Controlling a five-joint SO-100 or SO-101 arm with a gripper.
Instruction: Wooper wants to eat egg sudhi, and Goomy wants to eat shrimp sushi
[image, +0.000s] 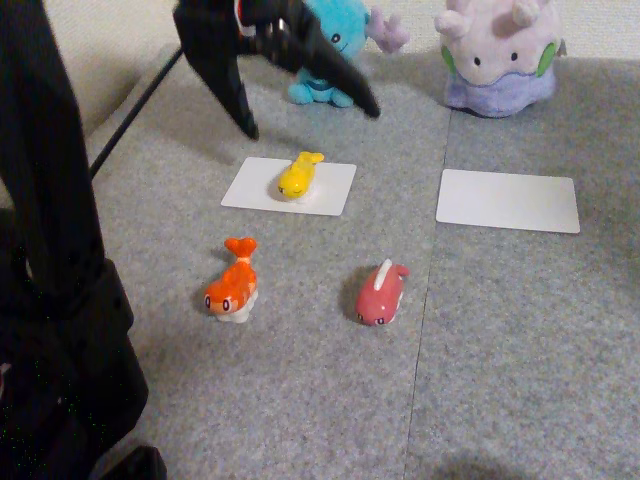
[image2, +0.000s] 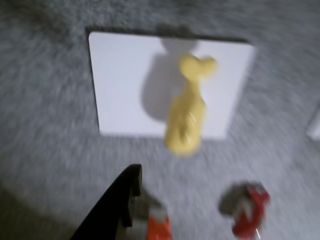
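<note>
The yellow egg sudhi (image: 298, 175) lies on a white card (image: 330, 190) in front of the light-blue Wooper (image: 335, 45), which the arm partly hides. Above and slightly behind the card, my gripper (image: 310, 120) hangs open with nothing between its black fingers. Pale lilac Goomy (image: 500, 55) sits at the back right, with a bare white card (image: 508, 200) in front of it. The orange shrimp sushi (image: 232, 285) stands on the grey mat nearer the camera. The blurred wrist view looks down on the egg sudhi (image2: 186, 107) on its card (image2: 120, 75), with one black finger (image2: 117, 202) at the bottom.
A pink-red figurine (image: 382, 293) lies right of the shrimp sushi on the grey mat (image: 500, 350). The arm's black base (image: 50, 300) fills the left edge. In the wrist view the orange (image2: 159, 225) and red (image2: 247, 215) figurines show at the bottom.
</note>
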